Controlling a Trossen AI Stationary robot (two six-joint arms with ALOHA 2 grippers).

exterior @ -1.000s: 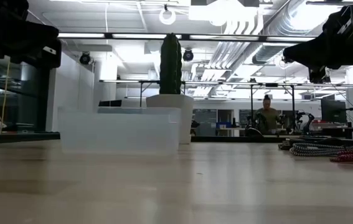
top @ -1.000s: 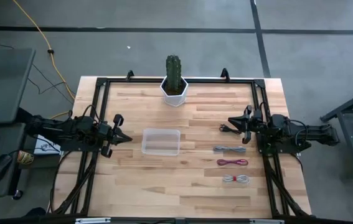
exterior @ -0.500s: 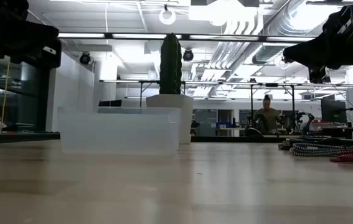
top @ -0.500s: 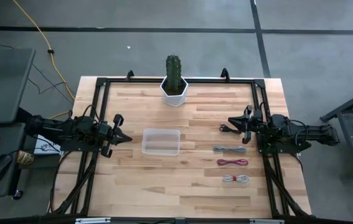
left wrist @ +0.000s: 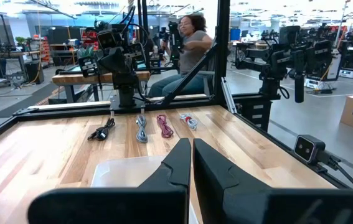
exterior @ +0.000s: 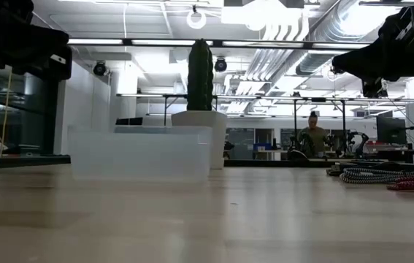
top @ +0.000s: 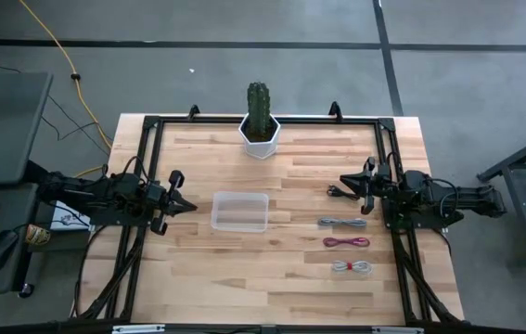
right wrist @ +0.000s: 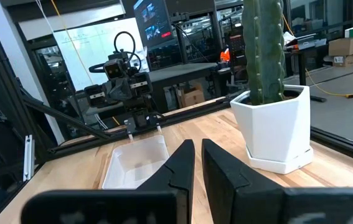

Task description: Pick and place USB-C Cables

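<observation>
Four small cable bundles lie flat on the table's right part: a black one (top: 339, 192), a grey one (top: 341, 223), a dark red one (top: 346, 242) and a whitish one (top: 352, 267). They also show in the left wrist view, from the black one (left wrist: 101, 132) to the whitish one (left wrist: 188, 120). My left gripper (top: 185, 206) hovers shut and empty at the table's left, pointing at a clear plastic box (top: 240, 211). My right gripper (top: 344, 182) hovers shut and empty at the right, high above the table.
A cactus in a white pot (top: 260, 121) stands at the far middle of the table. A black frame (top: 151, 130) runs round the table. A person (left wrist: 188, 43) sits beyond the table's right side. A yellow cord (top: 58, 46) lies on the floor.
</observation>
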